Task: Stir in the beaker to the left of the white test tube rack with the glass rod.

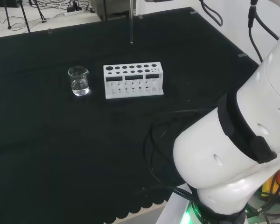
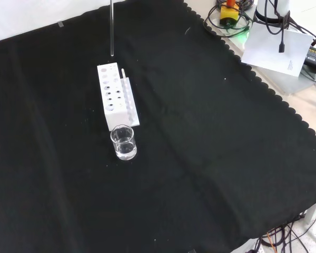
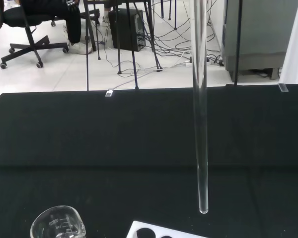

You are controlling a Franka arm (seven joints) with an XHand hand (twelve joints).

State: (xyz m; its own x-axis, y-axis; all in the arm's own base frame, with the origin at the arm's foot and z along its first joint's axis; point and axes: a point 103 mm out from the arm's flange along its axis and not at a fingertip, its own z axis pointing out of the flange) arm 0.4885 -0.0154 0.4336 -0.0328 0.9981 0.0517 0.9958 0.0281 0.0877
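A clear glass rod (image 1: 131, 23) hangs upright from the top of the head view, its lower tip in the air above the cloth beyond the white test tube rack (image 1: 133, 80). In the front view the rod (image 2: 111, 29) ends just over the far end of the rack (image 2: 116, 95). A small glass beaker (image 1: 79, 81) with some clear liquid stands left of the rack in the head view, and in front of it in the front view (image 2: 123, 142). In the wrist view the rod (image 3: 201, 109) is close, with the beaker's rim (image 3: 58, 225) and a corner of the rack (image 3: 159, 232) below it.
The arm's white links (image 1: 233, 154) stand at the right of the head view. The cloth's scalloped edge (image 2: 263, 84) runs along the front view's right, with cables and paper (image 2: 276, 45) past it. Beyond the bench are a chair (image 3: 25, 25) and cables.
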